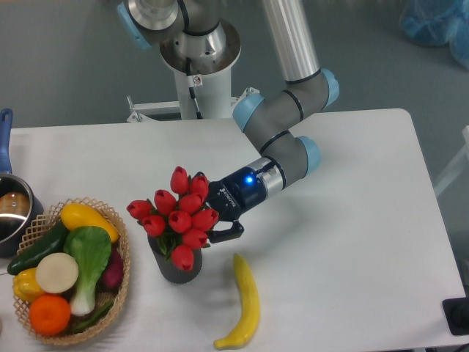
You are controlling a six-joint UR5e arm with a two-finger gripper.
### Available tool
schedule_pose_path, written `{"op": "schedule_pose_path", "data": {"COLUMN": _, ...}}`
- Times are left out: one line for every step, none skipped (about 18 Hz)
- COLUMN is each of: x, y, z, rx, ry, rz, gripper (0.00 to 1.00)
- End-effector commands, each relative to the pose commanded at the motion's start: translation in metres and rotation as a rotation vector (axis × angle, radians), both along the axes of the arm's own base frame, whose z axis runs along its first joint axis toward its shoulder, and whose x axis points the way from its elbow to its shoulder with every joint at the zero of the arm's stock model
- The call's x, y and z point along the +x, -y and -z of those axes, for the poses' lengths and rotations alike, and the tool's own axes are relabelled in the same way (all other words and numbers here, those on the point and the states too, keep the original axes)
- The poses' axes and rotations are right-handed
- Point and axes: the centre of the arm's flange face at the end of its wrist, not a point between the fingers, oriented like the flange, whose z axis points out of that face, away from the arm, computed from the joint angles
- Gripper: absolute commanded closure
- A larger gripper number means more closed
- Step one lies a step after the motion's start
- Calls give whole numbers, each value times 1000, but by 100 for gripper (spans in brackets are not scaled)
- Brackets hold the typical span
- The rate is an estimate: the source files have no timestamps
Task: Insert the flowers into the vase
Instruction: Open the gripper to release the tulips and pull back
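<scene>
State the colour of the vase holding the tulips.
Dark grey; the vase shows below the red flowers in the fixed camera view.

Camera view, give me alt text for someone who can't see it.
A robot gripper holds a bunch of red flowers over a dark grey vase on a white table. A banana lies right of the vase; a vegetable basket sits left.

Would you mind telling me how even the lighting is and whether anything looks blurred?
Fixed camera: soft, even light, with faint shadows beside the banana and under the gripper; the tulips and vase look sharp, with no evident glare on the white table.
</scene>
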Motion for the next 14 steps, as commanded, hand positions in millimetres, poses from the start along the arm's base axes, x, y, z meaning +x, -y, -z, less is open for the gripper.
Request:
{"op": "schedule_pose_path", "data": {"x": 0, "y": 0, "z": 0, "rx": 0, "ry": 0, "rz": 0, "gripper": 27}}
{"op": "schedule_pose_path", "data": {"x": 0, "y": 0, "z": 0, "rx": 0, "ry": 0, "rz": 0, "gripper": 26}}
{"op": "schedule_pose_path", "data": {"x": 0, "y": 0, "z": 1, "rx": -1, "ry": 1, "rz": 0, "gripper": 26}}
{"op": "schedule_pose_path", "data": {"x": 0, "y": 0, "z": 1, "rx": -1, "ry": 1, "rz": 0, "gripper": 25}}
{"op": "schedule_pose_path", "data": {"x": 0, "y": 0, "z": 1, "rx": -1, "ry": 1, "rz": 0, "gripper": 23}}
{"op": "schedule_pose_path", "data": {"x": 0, "y": 0, "z": 1, "rx": -1, "ry": 1, "rz": 0, "gripper": 22}}
{"op": "schedule_pose_path", "data": {"x": 0, "y": 0, "z": 1, "rx": -1, "ry": 1, "rz": 0, "gripper": 21}}
{"op": "schedule_pose_path", "data": {"x": 0, "y": 0, "z": 1, "rx": -1, "ry": 1, "rz": 0, "gripper": 20}}
{"op": "schedule_pose_path", "data": {"x": 0, "y": 0, "z": 1, "rx": -1, "ry": 1, "rz": 0, "gripper": 19}}
{"op": "schedule_pose_path", "data": {"x": 0, "y": 0, "z": 1, "rx": -1, "ry": 1, "rz": 0, "gripper": 16}}
{"op": "schedule_pose_path", "data": {"x": 0, "y": 0, "z": -1, "rx": 2, "ry": -1, "rz": 0, "gripper": 11}}
{"op": "schedule_pose_path", "data": {"x": 0, "y": 0, "z": -1, "rx": 2, "ry": -1, "rz": 0, "gripper": 1}}
{"op": "schedule_pose_path", "data": {"x": 0, "y": 0, "z": -1, "rx": 2, "ry": -1, "rz": 0, "gripper": 0}}
{"op": "schedule_pose_path", "data": {"x": -1, "y": 1, "z": -2, "rx": 2, "ry": -1, "rz": -1, "gripper": 0}}
